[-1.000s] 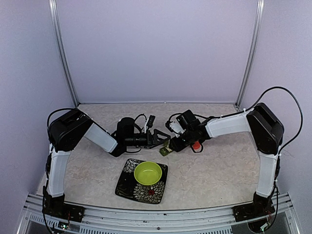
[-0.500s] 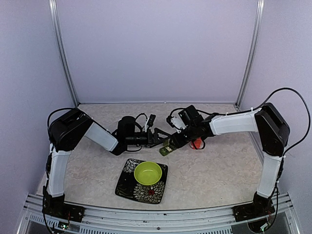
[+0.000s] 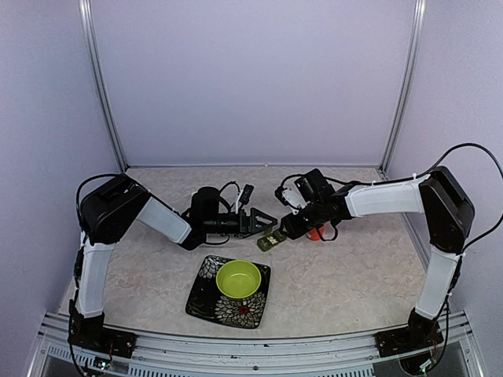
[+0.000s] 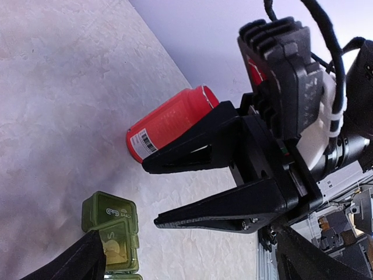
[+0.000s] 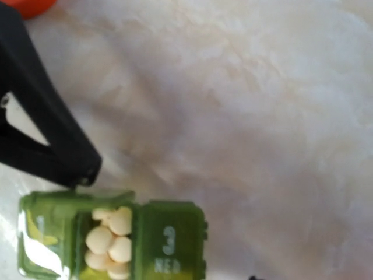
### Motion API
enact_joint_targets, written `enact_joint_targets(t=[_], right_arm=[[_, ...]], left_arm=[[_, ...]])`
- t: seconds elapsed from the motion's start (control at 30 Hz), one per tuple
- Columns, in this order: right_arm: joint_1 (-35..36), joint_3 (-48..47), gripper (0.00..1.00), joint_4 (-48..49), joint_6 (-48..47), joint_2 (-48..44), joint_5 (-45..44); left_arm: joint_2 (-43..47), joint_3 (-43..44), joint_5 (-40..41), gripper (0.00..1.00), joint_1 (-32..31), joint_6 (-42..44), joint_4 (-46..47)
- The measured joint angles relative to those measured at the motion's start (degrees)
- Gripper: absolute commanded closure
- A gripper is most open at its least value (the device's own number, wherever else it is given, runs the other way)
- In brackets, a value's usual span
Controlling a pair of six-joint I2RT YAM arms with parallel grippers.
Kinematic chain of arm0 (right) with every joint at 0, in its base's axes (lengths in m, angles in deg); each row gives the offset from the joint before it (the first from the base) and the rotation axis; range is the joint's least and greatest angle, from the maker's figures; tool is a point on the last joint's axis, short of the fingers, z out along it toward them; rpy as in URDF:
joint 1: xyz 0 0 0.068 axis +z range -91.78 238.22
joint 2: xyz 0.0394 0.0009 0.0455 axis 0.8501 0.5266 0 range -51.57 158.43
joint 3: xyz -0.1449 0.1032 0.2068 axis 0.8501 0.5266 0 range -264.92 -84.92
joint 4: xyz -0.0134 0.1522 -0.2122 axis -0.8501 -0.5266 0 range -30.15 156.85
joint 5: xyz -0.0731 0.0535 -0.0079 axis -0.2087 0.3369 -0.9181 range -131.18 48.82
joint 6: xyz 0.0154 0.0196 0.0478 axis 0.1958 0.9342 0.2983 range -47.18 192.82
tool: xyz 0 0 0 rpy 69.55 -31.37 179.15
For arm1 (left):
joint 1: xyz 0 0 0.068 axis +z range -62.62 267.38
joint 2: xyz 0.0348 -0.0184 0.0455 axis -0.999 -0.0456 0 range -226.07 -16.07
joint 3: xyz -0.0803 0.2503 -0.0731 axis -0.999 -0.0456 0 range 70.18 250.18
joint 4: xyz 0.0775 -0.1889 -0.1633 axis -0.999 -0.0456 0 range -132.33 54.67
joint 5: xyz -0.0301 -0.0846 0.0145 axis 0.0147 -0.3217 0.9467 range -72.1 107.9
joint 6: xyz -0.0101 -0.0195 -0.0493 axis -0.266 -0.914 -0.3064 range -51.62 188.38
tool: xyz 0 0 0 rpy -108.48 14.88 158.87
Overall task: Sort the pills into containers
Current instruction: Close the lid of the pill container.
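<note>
1. Lime bowl [image 3: 238,278], lower centre: ignore it.
2. Pillbox [image 5: 172,240], centre of top view, just beside both grippers' tips; middle cell open, white pills [image 5: 108,240] inside.
3. Left gripper [image 3: 267,223] wide, empty: could brace the box.
4. Right gripper [image 4: 150,195] part-open, empty: work lids gently, don't tip the box.
5. Orange can [image 4: 172,122] behind: steer clear.

Right claw [image 3: 285,230] farther from pillbox [image 3: 271,239]

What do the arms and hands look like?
The left arm and right arm match: white link shells, black joints, exposed black cables. The left hand and right hand are black, each with two tapered wedge fingers.
</note>
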Motion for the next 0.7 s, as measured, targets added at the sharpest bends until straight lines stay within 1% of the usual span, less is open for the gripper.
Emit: enact_joint_targets(t=[0.47, 0.7], right_arm=[[-2.16, 0.5, 0.56, 0.94, 1.66, -0.13, 3.74], [-2.19, 0.52, 0.57, 2.93, 2.6, -0.11, 6.86]], left_arm=[[0.96, 0.02, -0.66, 0.01, -1.88, 3.48, -3.85], [0.96, 0.39, -0.11, 0.01, -2.51, 5.7, -7.69]])
